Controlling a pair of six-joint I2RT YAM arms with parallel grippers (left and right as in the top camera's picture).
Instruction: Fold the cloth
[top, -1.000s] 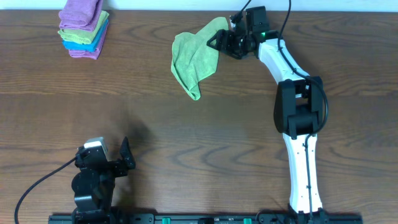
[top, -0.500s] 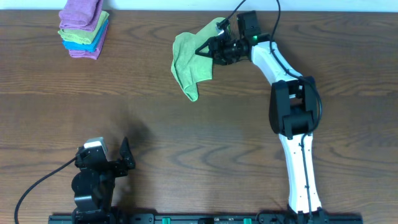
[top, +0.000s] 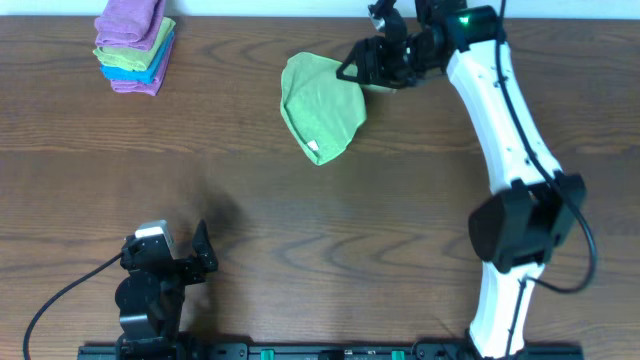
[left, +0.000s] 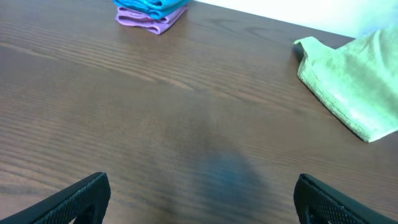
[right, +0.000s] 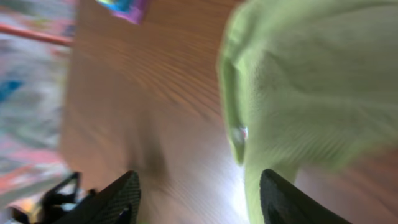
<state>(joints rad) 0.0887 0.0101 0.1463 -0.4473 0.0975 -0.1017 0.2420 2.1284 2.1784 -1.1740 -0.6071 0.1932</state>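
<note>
The lime-green cloth (top: 320, 105) is partly raised off the table at the far middle, bunched into a rounded, doubled-over shape. A small white tag (top: 313, 150) shows at its near tip. It also shows in the left wrist view (left: 354, 87) and the right wrist view (right: 311, 81). My right gripper (top: 362, 70) is open just above the cloth's far right edge; in the right wrist view (right: 199, 186) its jaws are wide apart and hold nothing, with a strip of cloth beside the right finger. My left gripper (top: 203, 255) is open and empty at the near left, also seen in the left wrist view (left: 202, 186).
A stack of folded purple, green and blue cloths (top: 135, 45) sits at the far left corner, also in the left wrist view (left: 152, 11). The table's far edge runs just behind the right gripper. Bare brown wood (top: 330, 230) lies between the two arms.
The right gripper moved up and to the right. The cloth went from a flatter, spread-out shape into a rounded, doubled-over one. The left arm has not moved.
</note>
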